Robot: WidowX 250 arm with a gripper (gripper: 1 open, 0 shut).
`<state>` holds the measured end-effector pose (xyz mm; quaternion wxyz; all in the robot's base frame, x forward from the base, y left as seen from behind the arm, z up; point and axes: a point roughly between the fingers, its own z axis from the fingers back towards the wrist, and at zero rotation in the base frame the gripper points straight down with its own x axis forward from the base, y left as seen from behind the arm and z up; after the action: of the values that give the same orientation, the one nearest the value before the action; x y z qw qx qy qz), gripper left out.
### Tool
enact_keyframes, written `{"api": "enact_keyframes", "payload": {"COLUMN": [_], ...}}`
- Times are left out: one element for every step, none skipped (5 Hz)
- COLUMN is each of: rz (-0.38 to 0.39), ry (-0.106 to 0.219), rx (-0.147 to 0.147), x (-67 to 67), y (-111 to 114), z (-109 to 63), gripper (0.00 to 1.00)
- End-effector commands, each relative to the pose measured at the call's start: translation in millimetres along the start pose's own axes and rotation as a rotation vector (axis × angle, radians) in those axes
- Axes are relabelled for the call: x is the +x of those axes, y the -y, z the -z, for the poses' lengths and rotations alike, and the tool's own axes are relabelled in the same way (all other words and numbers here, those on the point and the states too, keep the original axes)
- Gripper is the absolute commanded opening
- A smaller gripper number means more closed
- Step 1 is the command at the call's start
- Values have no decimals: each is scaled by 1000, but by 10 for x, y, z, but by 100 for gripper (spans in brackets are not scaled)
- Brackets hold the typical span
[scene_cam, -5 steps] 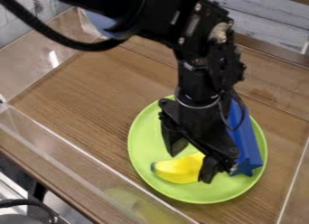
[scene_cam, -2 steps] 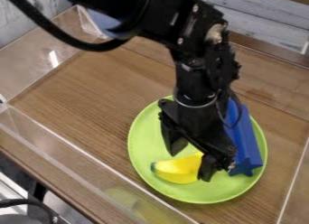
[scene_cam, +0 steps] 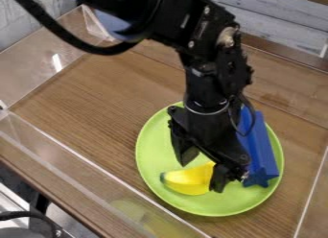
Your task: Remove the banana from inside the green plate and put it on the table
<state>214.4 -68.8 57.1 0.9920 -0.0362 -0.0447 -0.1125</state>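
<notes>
I have the gripper pointing straight down with its jaws spread wide, straddling the banana, so I judge this is the moment just before the grasp: the next move calls for closing squarely on the banana, then lifting it clear of the rim. The banana lies inside the green plate, toward its near edge, just beside a blue block. Its long axis runs roughly left to right in the camera view, one end poking out left; the other is hidden behind the fingers.

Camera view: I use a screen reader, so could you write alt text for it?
A black robot arm's open end effector points down over a yellow banana on a green plate. A blue block lies on the plate too, on a wooden table.
</notes>
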Motion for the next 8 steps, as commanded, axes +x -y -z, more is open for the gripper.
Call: {"api": "enact_keyframes", "payload": {"rz": [-11, -14, -17, -23, -29, -35, -39, -46], "ry": [25, 25, 24, 25, 26, 27, 18, 5], "rx": [0, 1, 4, 2, 1, -1, 2, 3], "x": [57, 68, 80, 73, 68, 62, 58, 53], "y": [-24, -30, -35, -44, -50, -57, -65, -72], "z": [-41, -34, -29, 21, 73, 123, 93, 48], "gripper": [100, 100, 100, 100, 100, 0, 0, 0]}}
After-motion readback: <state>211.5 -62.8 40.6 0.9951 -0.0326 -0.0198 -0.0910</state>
